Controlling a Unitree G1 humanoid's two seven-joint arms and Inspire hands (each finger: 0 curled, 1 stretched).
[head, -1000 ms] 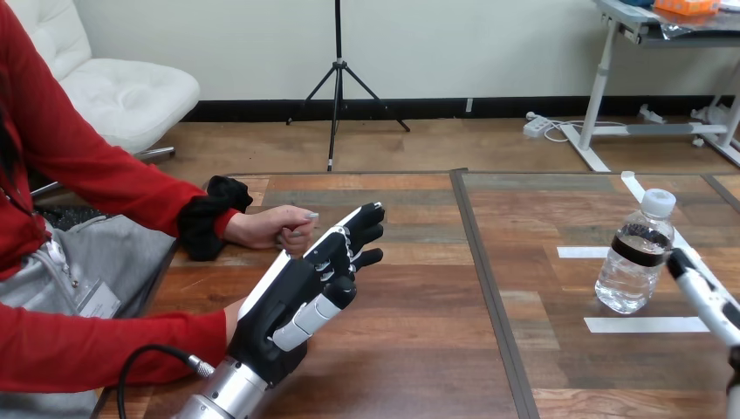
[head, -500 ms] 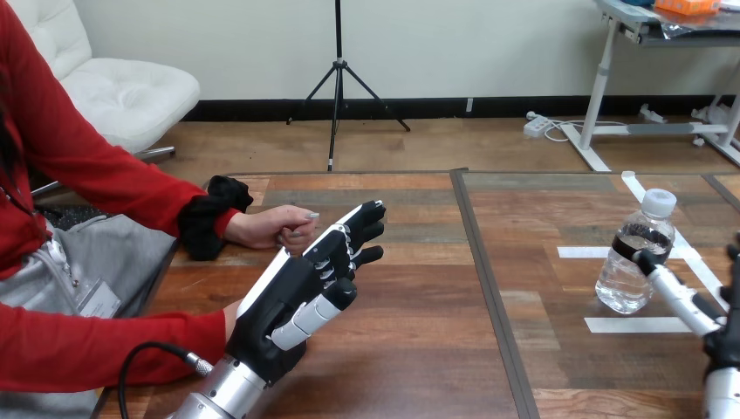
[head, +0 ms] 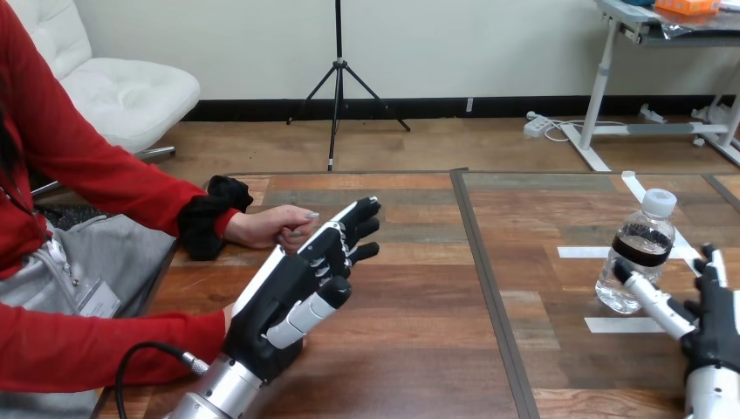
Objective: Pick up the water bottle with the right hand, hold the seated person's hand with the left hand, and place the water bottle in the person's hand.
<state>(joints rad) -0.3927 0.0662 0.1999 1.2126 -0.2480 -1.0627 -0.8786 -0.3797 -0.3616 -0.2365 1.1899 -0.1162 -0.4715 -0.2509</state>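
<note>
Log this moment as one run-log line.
left robot hand: open, beside person's hand | right robot hand: open, by water bottle | water bottle: upright on table

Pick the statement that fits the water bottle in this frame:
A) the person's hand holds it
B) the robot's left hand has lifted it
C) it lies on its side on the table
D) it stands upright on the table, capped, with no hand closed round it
D: the water bottle stands upright on the table with its white cap on, and the right hand is beside it with straight fingers, not curled round it.
</note>
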